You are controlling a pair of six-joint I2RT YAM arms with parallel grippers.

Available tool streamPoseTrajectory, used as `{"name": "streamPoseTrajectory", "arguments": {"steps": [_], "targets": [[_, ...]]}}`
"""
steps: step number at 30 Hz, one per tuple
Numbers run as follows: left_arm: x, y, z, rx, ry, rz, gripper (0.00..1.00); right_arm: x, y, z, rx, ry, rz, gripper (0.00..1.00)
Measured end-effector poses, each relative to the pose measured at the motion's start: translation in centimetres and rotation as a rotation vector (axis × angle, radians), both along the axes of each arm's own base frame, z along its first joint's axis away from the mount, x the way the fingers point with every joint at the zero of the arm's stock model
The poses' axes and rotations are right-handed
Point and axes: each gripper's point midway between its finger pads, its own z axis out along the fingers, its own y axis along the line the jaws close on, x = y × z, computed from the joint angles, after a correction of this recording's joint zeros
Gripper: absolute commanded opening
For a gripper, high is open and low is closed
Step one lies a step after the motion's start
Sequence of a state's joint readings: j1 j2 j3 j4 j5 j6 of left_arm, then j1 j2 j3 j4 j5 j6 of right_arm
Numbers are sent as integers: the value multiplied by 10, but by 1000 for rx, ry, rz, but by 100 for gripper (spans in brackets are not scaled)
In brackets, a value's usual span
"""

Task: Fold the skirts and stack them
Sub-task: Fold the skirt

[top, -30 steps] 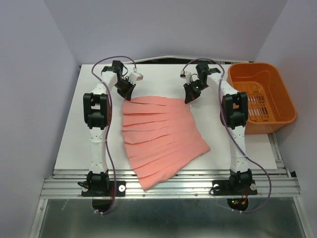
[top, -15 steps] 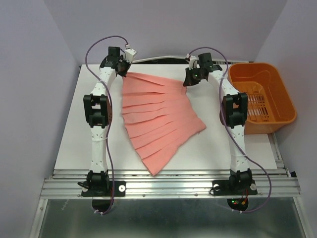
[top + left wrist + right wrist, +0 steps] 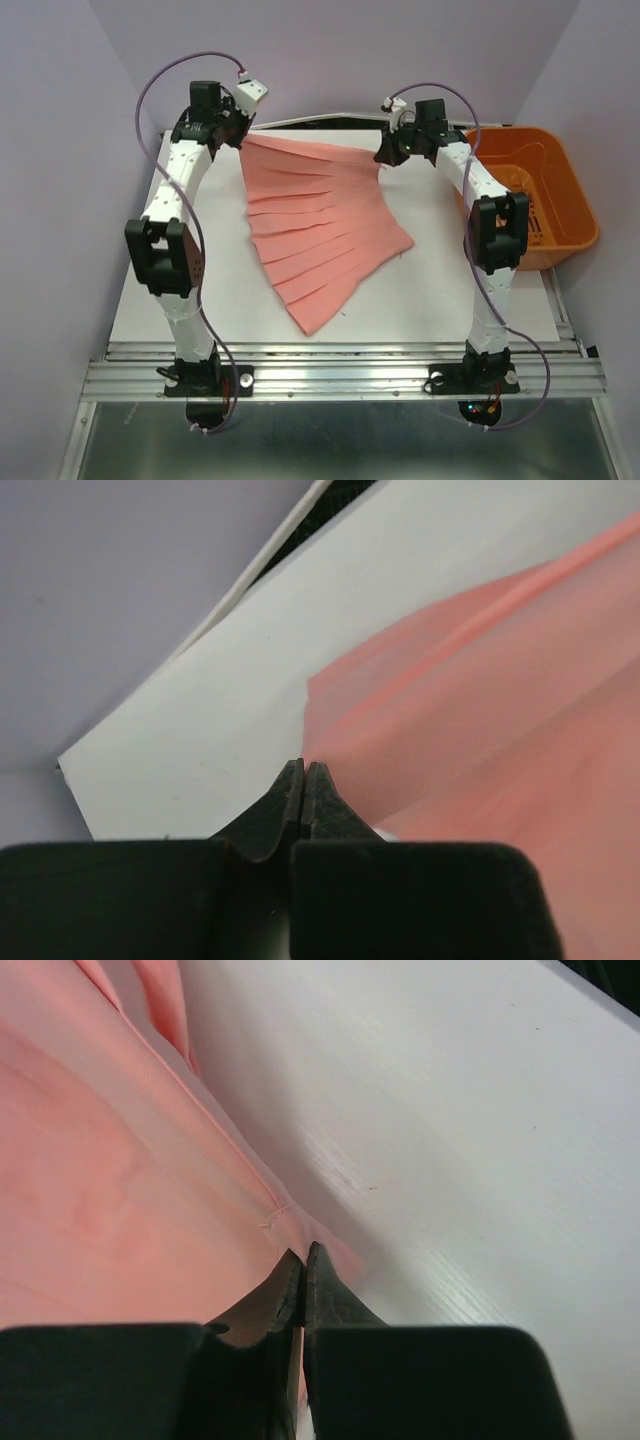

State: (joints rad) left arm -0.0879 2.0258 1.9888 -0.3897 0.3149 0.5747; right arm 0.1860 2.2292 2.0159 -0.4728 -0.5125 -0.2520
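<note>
The white counter [image 3: 440,300] carries a salmon-pink skirt [image 3: 320,230] fanned across its middle. An orange basket [image 3: 560,190] sits at the right edge. The left claw [image 3: 304,772] and right claw [image 3: 303,1257] each pinch a far corner of the skirt.

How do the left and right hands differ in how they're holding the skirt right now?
The left hand pinches the far-left corner of the skirt; the right hand pinches its far-right corner. In the top view the left hand sits slightly farther back than the right hand. Both are shut on fabric, with that far edge stretched between them.
</note>
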Motion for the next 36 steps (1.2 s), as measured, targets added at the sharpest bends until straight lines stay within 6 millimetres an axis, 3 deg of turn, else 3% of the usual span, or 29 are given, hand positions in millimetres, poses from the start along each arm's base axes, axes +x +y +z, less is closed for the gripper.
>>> {"name": "streamPoseTrajectory", "arguments": {"steps": [4,7,12,16,20,24,29,32,36], "targets": [[-63,-4,30,-4,-21,-42,0,-19,-1,17,-25,-71,91,1],[-99,-10,35,-11,-25,-69,0,-33,-1,17,-50,-108,156,1],[-156,-23,2,0,61,-112,0,-68,-8,7,-107,-134,254,1],[-207,-45,-36,33,128,-176,0,-96,-22,-2,-171,-167,314,1],[-258,-69,-70,59,197,-280,0,-135,-37,-23,-231,-171,378,1],[-291,-82,-101,82,264,-356,0,-172,-46,-49,-268,-150,432,1],[-318,-78,-145,141,354,-386,0,-204,-52,-83,-286,-105,471,1],[-325,-77,-168,183,410,-391,0,-211,-54,-94,-293,-86,474,1],[-317,-78,-196,221,479,-374,0,-208,-56,-99,-307,-87,468,1]]}}
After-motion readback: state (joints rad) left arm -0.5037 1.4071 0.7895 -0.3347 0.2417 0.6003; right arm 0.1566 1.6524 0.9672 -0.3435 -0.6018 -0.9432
